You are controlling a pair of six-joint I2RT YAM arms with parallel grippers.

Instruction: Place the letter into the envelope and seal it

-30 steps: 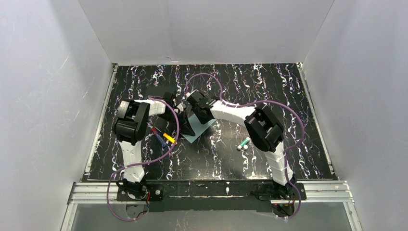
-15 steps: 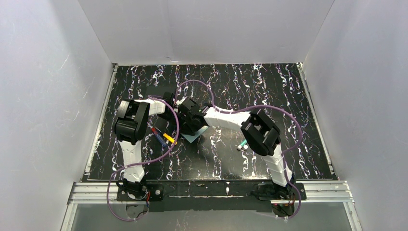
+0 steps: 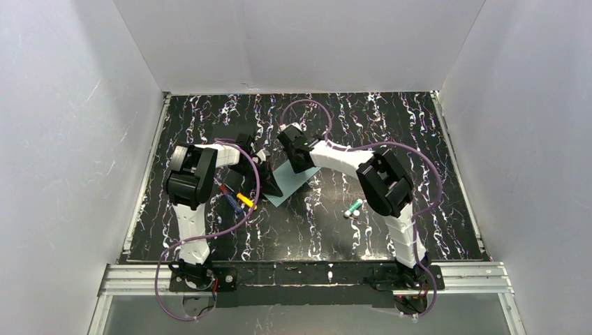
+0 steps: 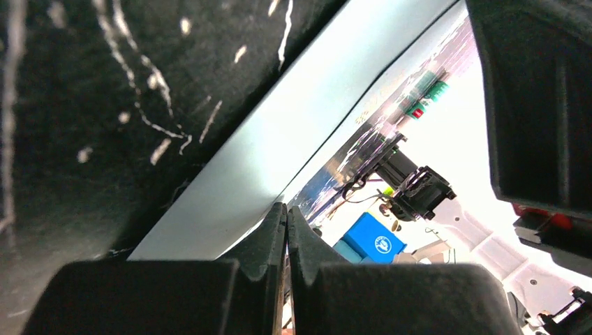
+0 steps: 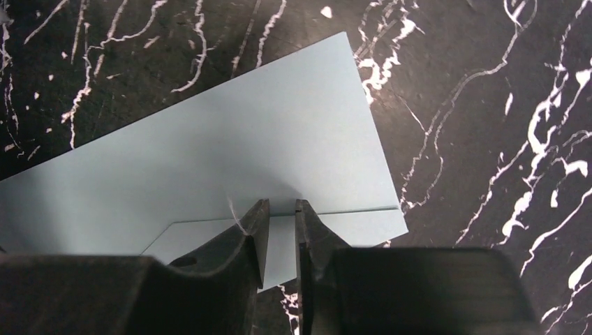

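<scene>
The teal envelope lies on the black marbled table; it fills part of the right wrist view, with a flap edge line across its near part. My right gripper hovers low over that line, its jaws a narrow gap apart with nothing between them. My left gripper is at the envelope's left end. In the left wrist view it is pressed shut at the envelope's edge, apparently pinching it. The letter is hidden.
Red, blue and yellow markers lie just left of the envelope, beside the left arm. A green and white stick lies right of it, by the right arm. Purple cables loop over both arms. White walls enclose the table.
The right gripper swept left across the envelope half a second ago and has moved back to its right part. The left gripper has stayed put.
</scene>
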